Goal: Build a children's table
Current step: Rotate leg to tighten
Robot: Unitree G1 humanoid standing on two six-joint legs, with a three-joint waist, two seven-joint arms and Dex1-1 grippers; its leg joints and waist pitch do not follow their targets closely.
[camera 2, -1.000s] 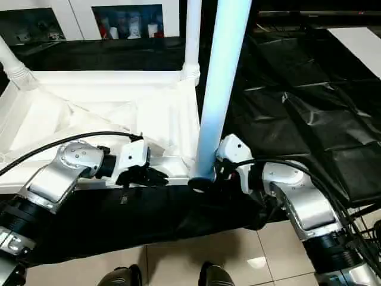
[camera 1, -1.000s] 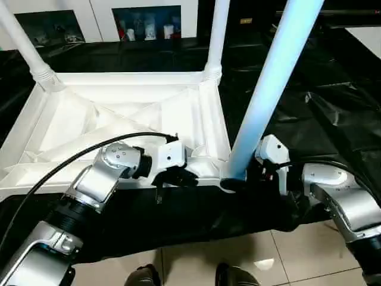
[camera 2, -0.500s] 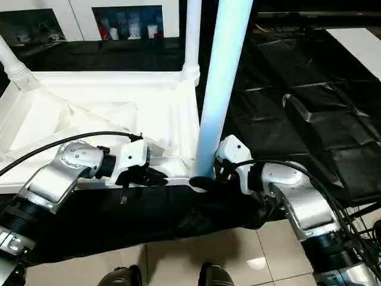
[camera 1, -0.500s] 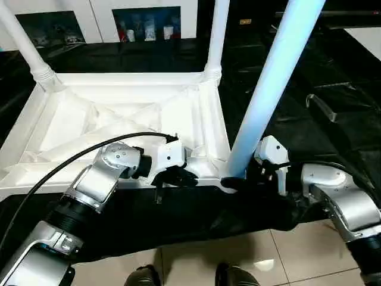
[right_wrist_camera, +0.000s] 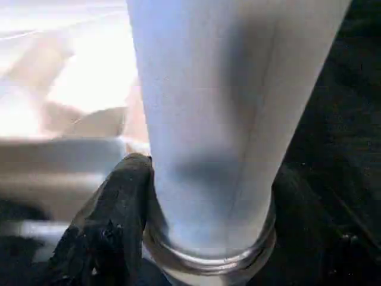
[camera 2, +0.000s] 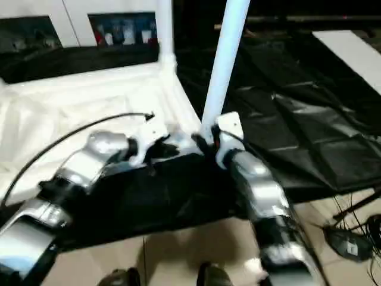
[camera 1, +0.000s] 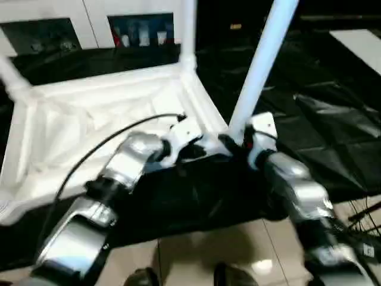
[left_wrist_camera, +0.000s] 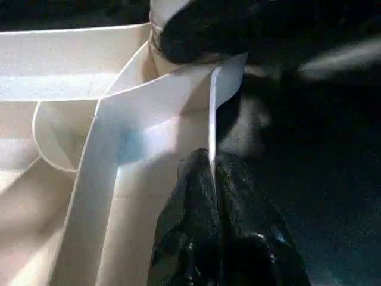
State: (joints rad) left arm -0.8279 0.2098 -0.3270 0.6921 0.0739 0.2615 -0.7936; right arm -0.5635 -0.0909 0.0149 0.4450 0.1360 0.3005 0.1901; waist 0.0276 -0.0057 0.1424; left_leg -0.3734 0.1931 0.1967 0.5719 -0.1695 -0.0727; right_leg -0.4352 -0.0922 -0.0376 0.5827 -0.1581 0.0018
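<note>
The children's table top point(camera 1: 101, 89) lies upside down on black sheeting, ribbed underside facing up. White legs stand in its far right corner point(camera 1: 187, 30) and far left corner point(camera 1: 12, 74). A third leg point(camera 1: 262, 65) rises tilted from the near right corner socket. My left gripper point(left_wrist_camera: 213, 170) is shut on the thin rim of the top beside that socket, also seen from above point(camera 1: 196, 149). My right gripper point(camera 1: 235, 143) has its black fingers point(right_wrist_camera: 113, 226) on either side of this leg's base, pressed against its collar.
Black sheeting point(camera 1: 333, 119) covers the work surface around the top. A flat white panel point(camera 1: 357, 42) lies at the far right. Tiled floor point(camera 1: 196, 250) and the robot's feet are at the near edge; cables point(camera 2: 351, 238) lie on the floor at the right.
The table top and both arms have swung and blurred, so the grippers turned the top. My right gripper's fingers have drawn in slightly around the leg's base. The left gripper keeps its hold on the rim.
</note>
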